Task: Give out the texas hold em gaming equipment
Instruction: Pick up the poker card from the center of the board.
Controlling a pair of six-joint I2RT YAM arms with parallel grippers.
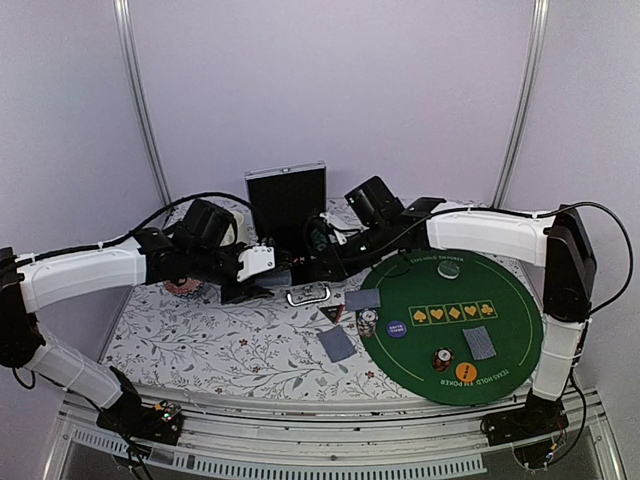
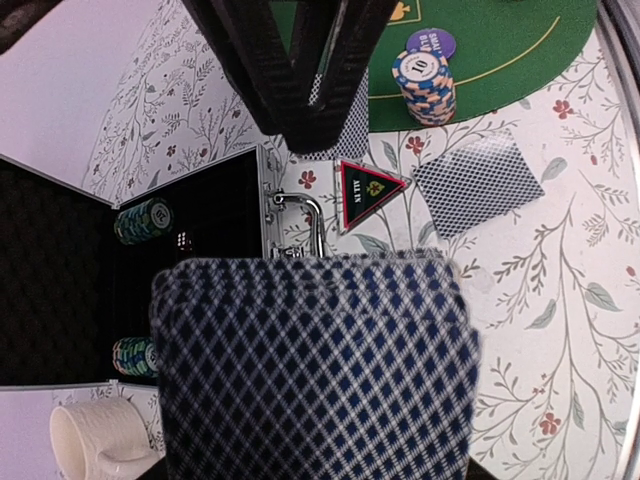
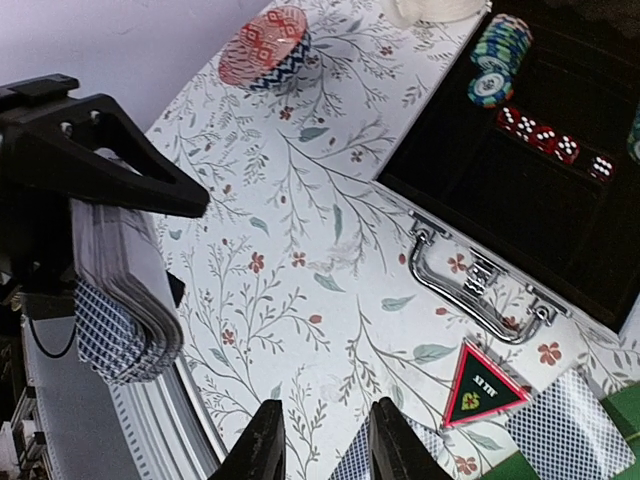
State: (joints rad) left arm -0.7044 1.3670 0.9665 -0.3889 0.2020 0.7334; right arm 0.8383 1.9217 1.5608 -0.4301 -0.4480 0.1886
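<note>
You look at a plain wall [image 1: 400, 90] of pale lilac colour behind the surface [image 1: 120, 345]. Two thin metal poles [image 1: 141, 100] stand before this wall, one at each side, and they spread apart toward the top. A white cloth [image 1: 230, 350] with grey leaves and small red flowers covers the surface. A silver metal rail [image 1: 330, 418] runs along its near edge. The light is soft and even.

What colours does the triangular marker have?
The triangular marker is dark green with a red border and a gold symbol; it shows best in the left wrist view.
</note>
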